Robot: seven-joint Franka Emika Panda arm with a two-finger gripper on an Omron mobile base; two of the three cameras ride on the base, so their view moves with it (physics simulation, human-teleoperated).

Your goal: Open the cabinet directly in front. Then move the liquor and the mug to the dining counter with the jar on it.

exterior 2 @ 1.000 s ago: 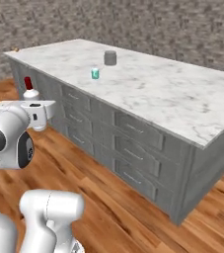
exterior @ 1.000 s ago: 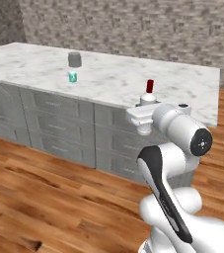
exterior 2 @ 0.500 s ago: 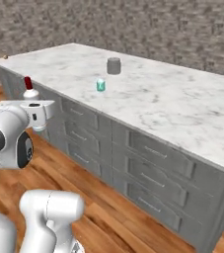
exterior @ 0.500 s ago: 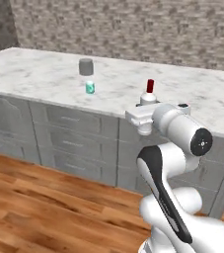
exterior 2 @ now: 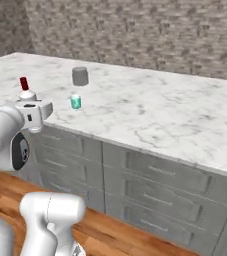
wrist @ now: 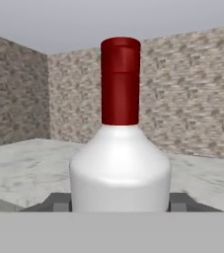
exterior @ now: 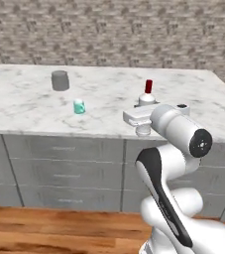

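Liquor (wrist: pixel 120 168) sits upright between our gripper (wrist: pixel 119 201) fingers, which clamp its white body on both sides, red cap on top. We hold it over the near edge of the marble worktop (exterior: pixel 104 94) of the dining counter. Farther along the worktop stands the teal mug (exterior: pixel 79 106), and just behind it, apart, the grey jar (exterior: pixel 60 80). Grey drawers (exterior 2: pixel 155 192) line the base below.

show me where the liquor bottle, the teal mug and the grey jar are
liquor (wrist: pixel 120 170): hand view, on its white body between the fingertips.
mug (exterior: pixel 79 106): left base view, on its teal side.
jar (exterior: pixel 60 81): left base view, on its grey wall.
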